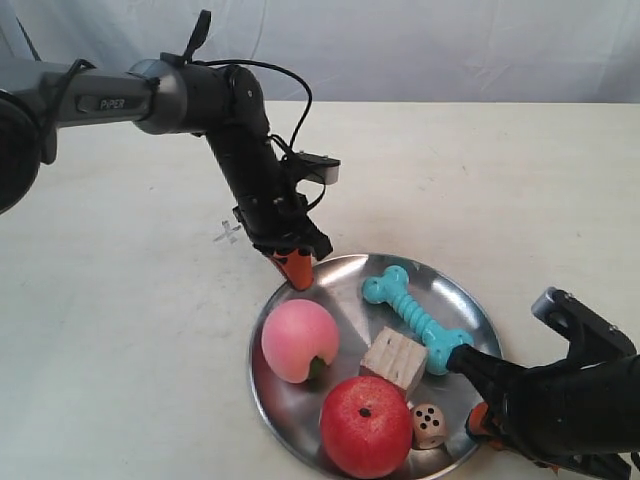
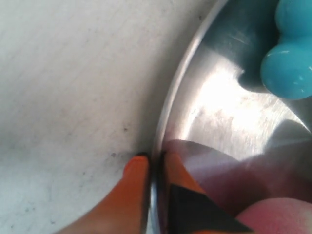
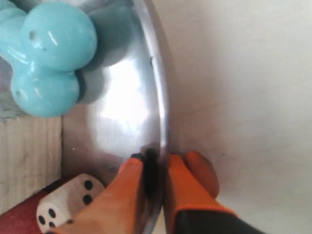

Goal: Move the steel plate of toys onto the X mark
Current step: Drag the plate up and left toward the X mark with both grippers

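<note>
The steel plate [image 1: 345, 292] lies on the white table, right of and nearer than the faint X mark [image 1: 228, 235]. It holds a pink peach [image 1: 298, 340], a red apple [image 1: 365, 425], a teal bone [image 1: 415, 318], a wooden cube [image 1: 394, 360] and a die [image 1: 429, 424]. My left gripper [image 1: 297, 268] is shut on the plate's far-left rim, one finger inside and one outside [image 2: 152, 163], near the bone's end [image 2: 290, 53]. My right gripper [image 1: 478, 420] is shut on the near-right rim [image 3: 156, 163], beside the die [image 3: 66, 202] and the bone [image 3: 46, 58].
The pale table top [image 1: 120, 330] stretches left of the plate around the X mark. A white backdrop [image 1: 420, 45] closes the far edge. A black cable [image 1: 300, 110] loops off the left arm above the plate's far side.
</note>
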Available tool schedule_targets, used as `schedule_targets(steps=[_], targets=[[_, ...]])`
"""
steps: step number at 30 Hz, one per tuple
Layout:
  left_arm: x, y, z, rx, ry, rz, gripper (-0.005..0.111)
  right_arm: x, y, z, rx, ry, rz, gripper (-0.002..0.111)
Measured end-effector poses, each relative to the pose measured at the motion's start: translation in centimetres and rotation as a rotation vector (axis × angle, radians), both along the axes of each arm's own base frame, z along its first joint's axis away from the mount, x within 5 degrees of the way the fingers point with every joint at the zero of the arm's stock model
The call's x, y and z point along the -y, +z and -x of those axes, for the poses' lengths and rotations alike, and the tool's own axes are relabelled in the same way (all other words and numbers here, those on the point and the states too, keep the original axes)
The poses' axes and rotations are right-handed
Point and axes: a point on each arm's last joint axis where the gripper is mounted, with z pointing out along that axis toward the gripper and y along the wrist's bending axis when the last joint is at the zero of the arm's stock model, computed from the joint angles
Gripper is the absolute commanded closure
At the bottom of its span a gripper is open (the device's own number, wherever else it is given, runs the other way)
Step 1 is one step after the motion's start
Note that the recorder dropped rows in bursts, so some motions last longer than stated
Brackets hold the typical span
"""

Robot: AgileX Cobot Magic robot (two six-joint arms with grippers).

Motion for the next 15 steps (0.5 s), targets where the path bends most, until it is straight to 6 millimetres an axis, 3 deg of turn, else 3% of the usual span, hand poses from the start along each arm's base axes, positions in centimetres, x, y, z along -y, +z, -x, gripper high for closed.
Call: schedule_targets(steps=[8, 15], targets=[[-0.3, 0.5, -0.5, 0.017, 0.000, -0.024, 0.107, -0.8, 0.5, -0.3, -0.015, 0.038, -0.062, 0.109], [-1.4, 1.6, -1.1, 0.094, 0.005, -0.149, 0.107, -2.1, 2.2, -2.2, 0.040, 0.097, -0.115, 0.109]])
